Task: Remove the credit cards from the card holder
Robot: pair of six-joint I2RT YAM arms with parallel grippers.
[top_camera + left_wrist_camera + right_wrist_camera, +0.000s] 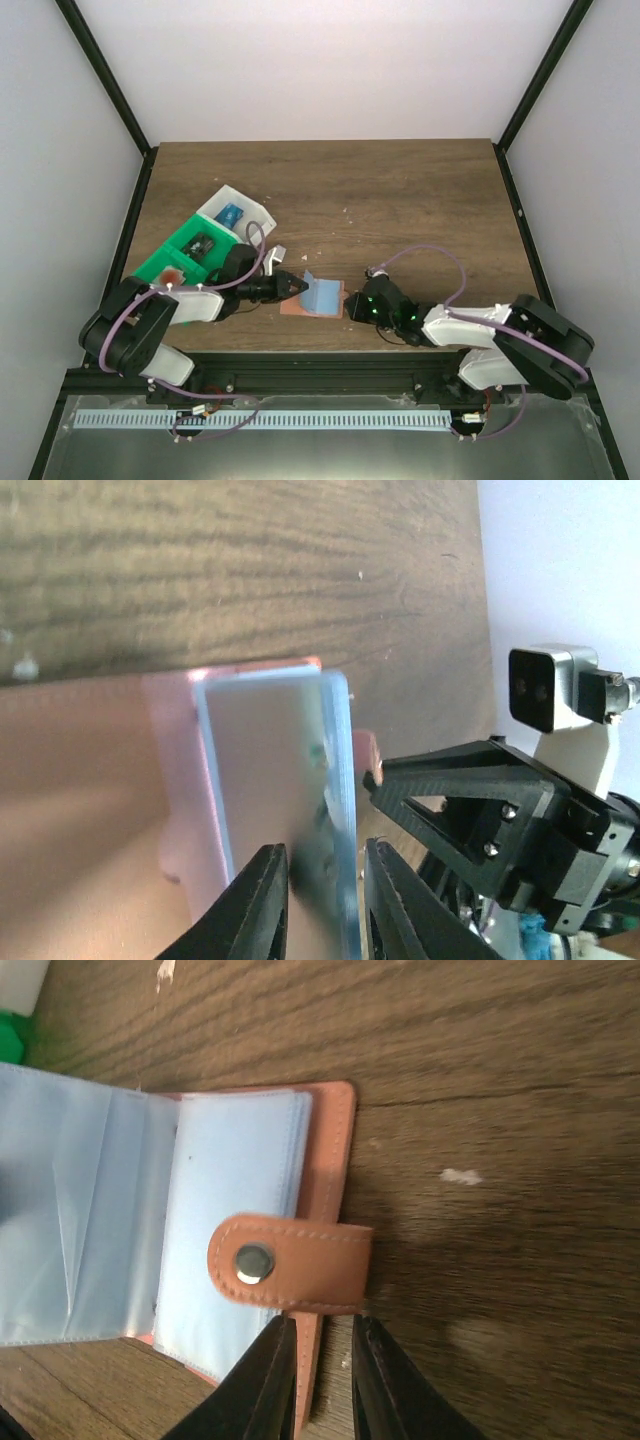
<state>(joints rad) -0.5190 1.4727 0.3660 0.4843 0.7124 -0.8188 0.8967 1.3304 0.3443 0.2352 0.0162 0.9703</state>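
The card holder (322, 298) lies open on the table between my grippers, one light blue leaf standing up. My left gripper (298, 286) is closed to a narrow gap on that raised leaf (270, 750), its fingers (265, 900) on either side. My right gripper (352, 303) is closed to a narrow gap on the salmon cover edge (312, 1360) just below the snap tab (290, 1265). The sleeves (230, 1160) look empty. A blue card (232, 213) lies in the white tray. A dark card (203, 243) and a reddish card (175, 275) lie in the green tray.
The green tray (160, 262) and the white tray (258, 212) stand at the left, just behind my left arm. The right gripper's black frame (450, 800) sits close beside the raised leaf in the left wrist view. Small white specks (460, 1175) dot the wood.
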